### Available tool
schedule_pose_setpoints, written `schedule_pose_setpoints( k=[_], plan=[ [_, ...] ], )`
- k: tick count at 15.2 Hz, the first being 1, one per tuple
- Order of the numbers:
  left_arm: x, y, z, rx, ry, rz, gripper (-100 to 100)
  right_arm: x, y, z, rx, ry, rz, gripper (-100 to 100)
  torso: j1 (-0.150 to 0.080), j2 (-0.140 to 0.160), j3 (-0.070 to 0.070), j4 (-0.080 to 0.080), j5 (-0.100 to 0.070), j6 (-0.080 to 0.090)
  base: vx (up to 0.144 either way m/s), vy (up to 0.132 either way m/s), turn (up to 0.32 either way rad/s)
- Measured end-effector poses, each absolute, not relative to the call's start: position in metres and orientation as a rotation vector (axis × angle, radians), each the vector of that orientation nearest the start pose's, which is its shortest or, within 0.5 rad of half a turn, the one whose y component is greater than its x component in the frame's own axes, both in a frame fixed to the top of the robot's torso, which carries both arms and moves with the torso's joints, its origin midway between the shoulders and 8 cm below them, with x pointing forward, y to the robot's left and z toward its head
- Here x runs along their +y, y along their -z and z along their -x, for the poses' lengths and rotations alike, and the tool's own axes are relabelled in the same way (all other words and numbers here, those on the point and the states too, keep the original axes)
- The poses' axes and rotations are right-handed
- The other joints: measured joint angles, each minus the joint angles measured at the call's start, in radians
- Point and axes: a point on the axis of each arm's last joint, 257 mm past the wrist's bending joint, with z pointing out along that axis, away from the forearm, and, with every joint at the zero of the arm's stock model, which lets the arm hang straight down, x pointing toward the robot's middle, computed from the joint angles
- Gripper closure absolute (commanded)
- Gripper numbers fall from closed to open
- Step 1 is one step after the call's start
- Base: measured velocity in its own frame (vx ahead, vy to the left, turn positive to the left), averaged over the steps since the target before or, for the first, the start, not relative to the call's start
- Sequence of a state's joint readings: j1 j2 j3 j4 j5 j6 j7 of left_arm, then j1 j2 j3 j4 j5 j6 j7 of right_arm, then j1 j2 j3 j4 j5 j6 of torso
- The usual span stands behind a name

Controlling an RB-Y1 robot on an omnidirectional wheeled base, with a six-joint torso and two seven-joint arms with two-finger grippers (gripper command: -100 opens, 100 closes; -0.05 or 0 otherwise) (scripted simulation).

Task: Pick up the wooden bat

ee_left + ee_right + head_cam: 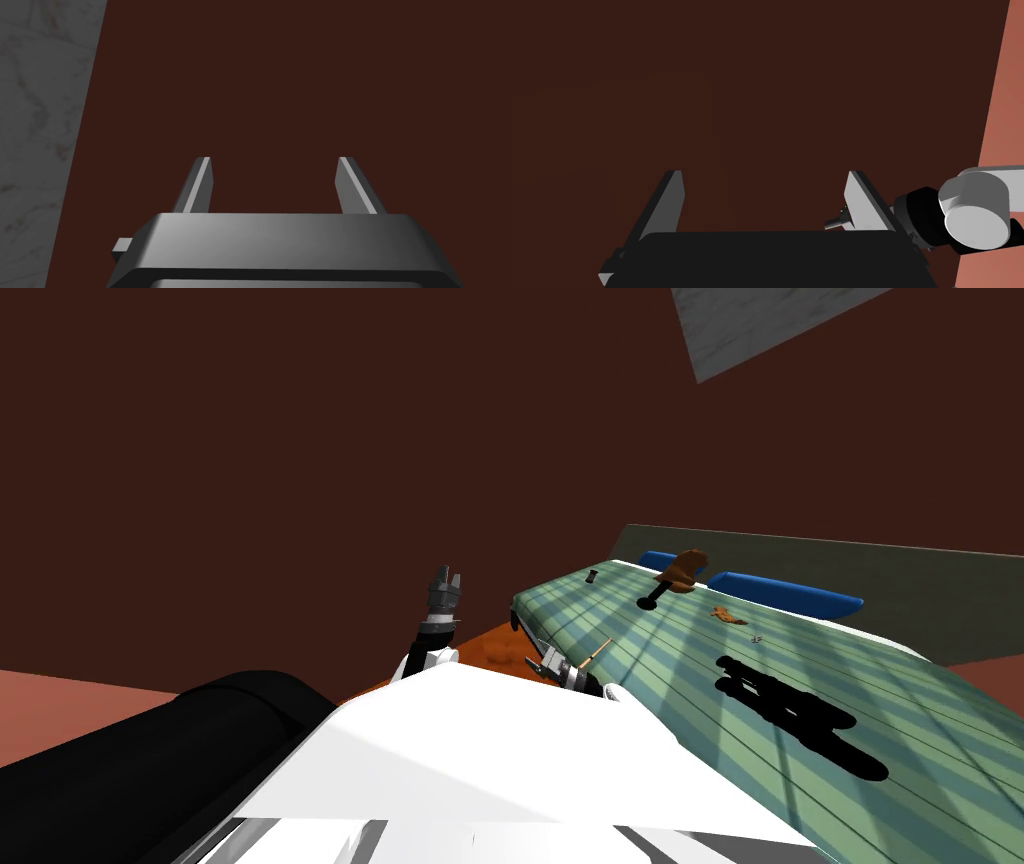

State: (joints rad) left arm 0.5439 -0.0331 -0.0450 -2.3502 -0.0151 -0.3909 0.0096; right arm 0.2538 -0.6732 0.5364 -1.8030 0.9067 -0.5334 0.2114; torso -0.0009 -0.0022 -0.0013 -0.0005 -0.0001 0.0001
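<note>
Bat is on the bed, right by the near edge of the green striped cover. It's just beside the R gripper but behind the blades, up by the wrist end, and nothing's between the jaws. R blades point off the bed toward the dark brown wall. From the R wrist cam, the R gripper is spread wide w/ only that wall in the gap, and the L arm shows as a white-grey joint just past one finger.

R forearm comes up short from the chest and angles low along the bed edge. L gripper is lifted higher and well apart from the bed, blades pointing up at the wall. On the L wrist cam, the L gripper is spread wide too, holding nothing.

The bat itself looks like a thin, pale tan stick, darker at the end nearest the R wrist. It lies flat at a slant across the stripes. Too small to make out grain or shape beyond that.

Farther up the cover are a brown lumpy object, a small dark spool and a little brown bit. Blue pillows sit at the far side.
</note>
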Motion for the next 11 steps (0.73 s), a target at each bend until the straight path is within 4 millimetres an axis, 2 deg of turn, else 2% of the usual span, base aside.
schedule_pose_setpoints(
  k=[5, 7, 9, 11],
  plan=[
    [0.272, -0.021, -0.347, 0.643, 1.311, 0.746, 0, -0.078, 0.353, -0.272, 1.719, -0.756, 0.993, -100, 0.000, 0.000, 0.000, 0.000, 0.000, 0.000, 0.031, -0.008, 0.114],
    [0.272, -0.021, -0.347, 0.643, 1.311, 0.746, 0, -0.097, 0.376, -0.262, 1.747, -0.709, 1.095, -100, -0.001, -0.001, -0.001, 0.000, 0.000, 0.000, 0.040, -0.015, 0.087],
    [0.272, -0.021, -0.347, 0.643, 1.311, 0.746, 0, -0.105, 0.391, -0.250, 1.763, -0.674, 1.174, -100, 0.000, -0.001, -0.001, 0.000, 0.000, 0.000, 0.043, -0.007, 0.119],
    [0.272, -0.021, -0.347, 0.643, 1.311, 0.746, 0, -0.128, 0.416, -0.243, 1.791, -0.622, 1.264, -100, 0.000, -0.002, -0.001, 0.000, 0.000, -0.001, 0.054, -0.009, 0.168]
  ],
)
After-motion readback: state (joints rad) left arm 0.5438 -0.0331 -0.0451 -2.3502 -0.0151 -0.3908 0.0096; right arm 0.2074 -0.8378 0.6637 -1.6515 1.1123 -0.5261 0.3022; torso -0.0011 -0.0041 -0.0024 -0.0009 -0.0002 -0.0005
